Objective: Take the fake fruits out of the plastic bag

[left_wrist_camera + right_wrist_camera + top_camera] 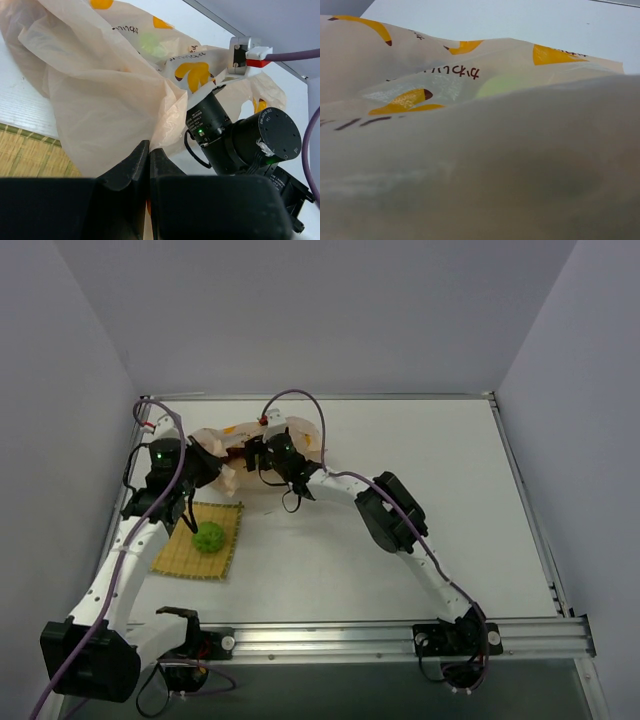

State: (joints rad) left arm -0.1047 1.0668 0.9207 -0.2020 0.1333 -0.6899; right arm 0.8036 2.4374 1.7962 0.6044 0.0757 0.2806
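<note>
- Leftmost, the yellow woven mat (178,551) lies flat on the white table (420,440), near the left arm.
- On the mat's right half sits the bumpy green fruit (209,537), out of the bag and touched by neither arm.
- Just behind the mat, the left gripper (149,150) has its two fingers pressed together on a fold of the plastic bag (100,90), and the film is bunched and lifted where they pinch it.
- The bag lies crumpled at the back of the table, between the two wrists, its peach film printed with yellow bananas and dark lettering.
- Inside it, a yellow-green fruit (502,85) shows only as a pale blur through the plastic; its shape is not clear.
- To the right, the right gripper (255,453) is pushed in among the bag's folds from the right side, close to the left arm's claw.
- The right wrist view is almost filled with plastic and its fingers do not show, so I cannot tell whether that claw is open or closed.
</note>
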